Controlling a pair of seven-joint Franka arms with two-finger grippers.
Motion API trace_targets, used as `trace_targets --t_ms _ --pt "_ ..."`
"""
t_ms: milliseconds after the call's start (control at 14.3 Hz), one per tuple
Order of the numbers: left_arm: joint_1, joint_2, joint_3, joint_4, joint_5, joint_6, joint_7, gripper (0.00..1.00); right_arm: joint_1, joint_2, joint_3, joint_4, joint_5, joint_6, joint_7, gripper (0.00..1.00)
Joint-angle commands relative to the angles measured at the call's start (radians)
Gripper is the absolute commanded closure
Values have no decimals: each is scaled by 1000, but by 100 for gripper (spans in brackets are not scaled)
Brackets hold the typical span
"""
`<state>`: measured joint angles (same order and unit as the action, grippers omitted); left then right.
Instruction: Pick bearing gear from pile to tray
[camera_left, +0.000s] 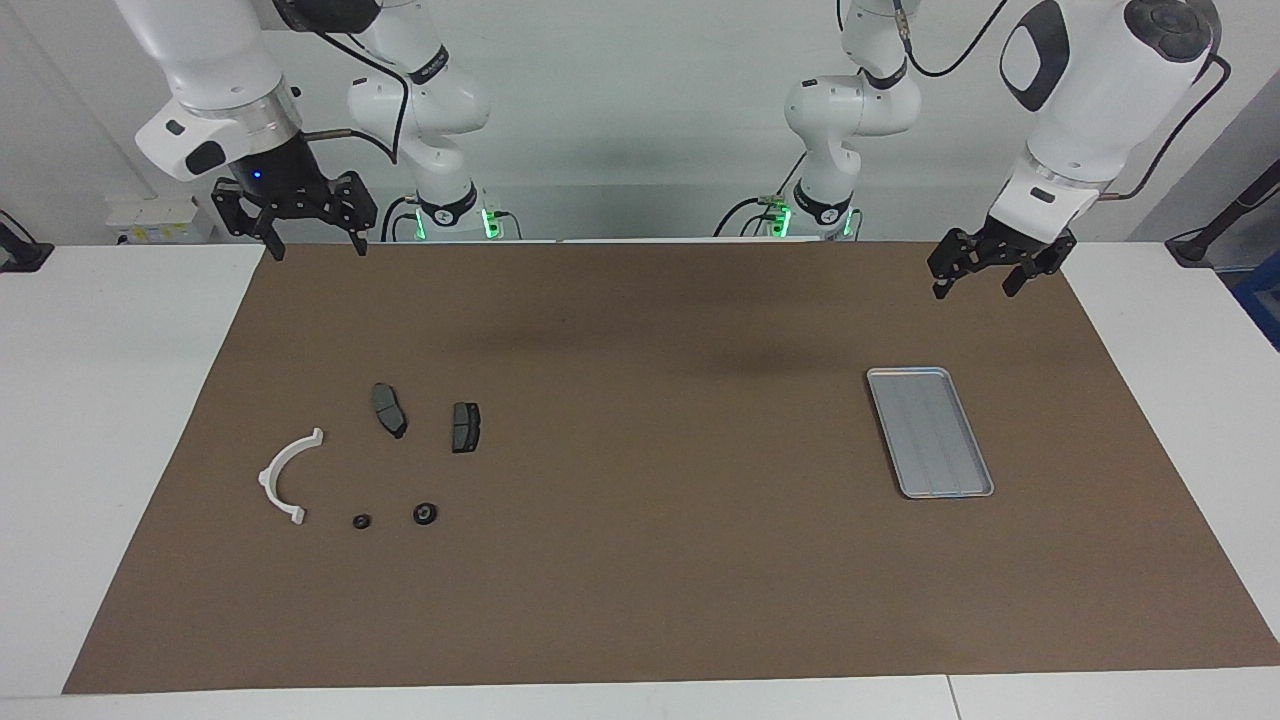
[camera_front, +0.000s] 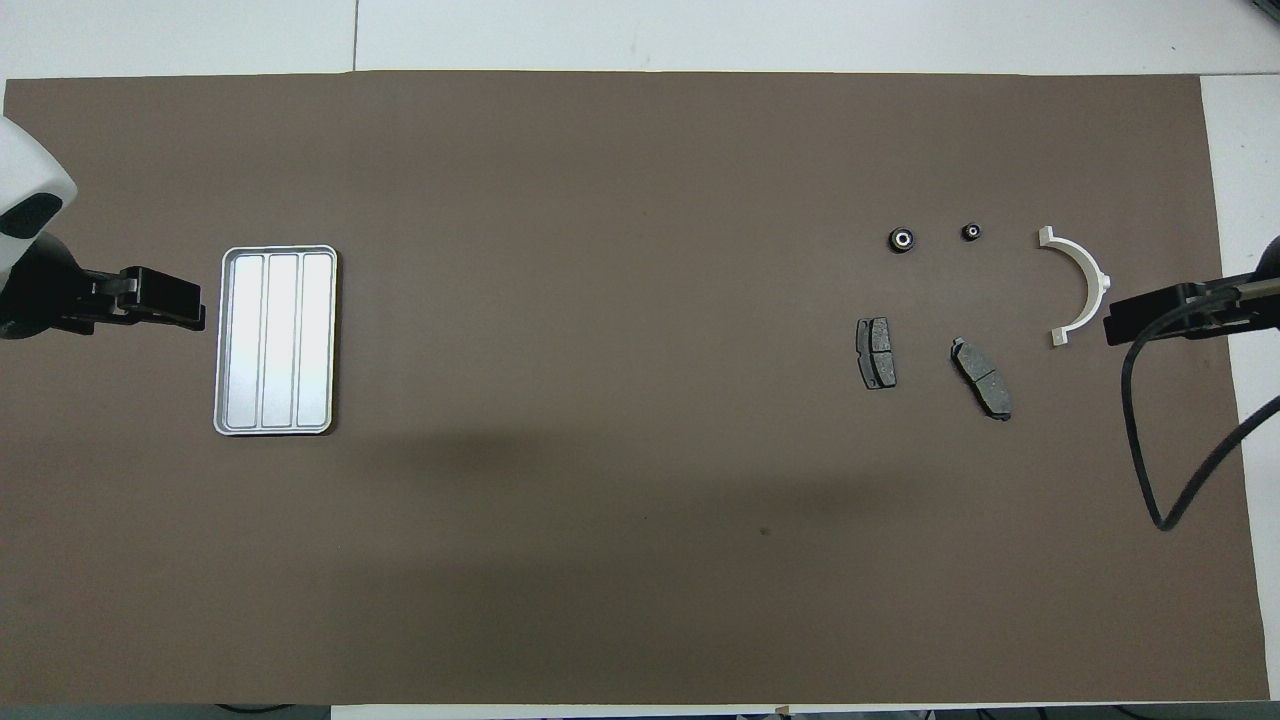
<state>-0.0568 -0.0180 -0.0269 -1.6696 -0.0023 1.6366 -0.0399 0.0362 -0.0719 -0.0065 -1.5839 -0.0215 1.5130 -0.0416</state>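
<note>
Nothing moved yet. Tray (camera_left: 930, 432) bare, toward the left arm's end of the table (camera_left: 120, 420). Pile toward the right arm's end: two bearing gears (camera_left: 425, 514) (camera_left: 362, 521) nearest the table edge away from the robots, a white half-ring bracket (camera_left: 285, 477) beside them, two brake pads (camera_left: 389, 410) (camera_left: 465, 427) nearer the robots.

Right tool (camera_left: 312, 240) raised over the brown mat's (camera_left: 640, 560) corner, fingers spread, empty. Left tool (camera_left: 975, 275) raised near the tray, spread, empty.

White table, plain pale wall.

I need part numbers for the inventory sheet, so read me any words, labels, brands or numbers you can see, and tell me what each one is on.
None can be read.
Tray: no marking visible.
Brake pads, gears, white bracket: no lettering that can be made out.
Band on the right arm's joint: print too small to read.
</note>
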Motion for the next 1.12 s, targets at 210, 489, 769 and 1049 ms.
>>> trace_targets --t_ms 210,489,769,1049 --pt "2 -17 -1 -7 -2 -7 -11 0 -9 -40 2 -27 20 0 -7 0" --pt "2 -17 -1 -7 -2 -6 -11 0 1 -36 3 -63 18 76 -12 0" --pt "2 -17 -1 -7 -2 -8 -11 0 1 58 5 -107 2 226 -11 0" --pt "2 -17 -1 -7 -2 -7 -11 0 28 222 5 -97 -32 315 37 0"
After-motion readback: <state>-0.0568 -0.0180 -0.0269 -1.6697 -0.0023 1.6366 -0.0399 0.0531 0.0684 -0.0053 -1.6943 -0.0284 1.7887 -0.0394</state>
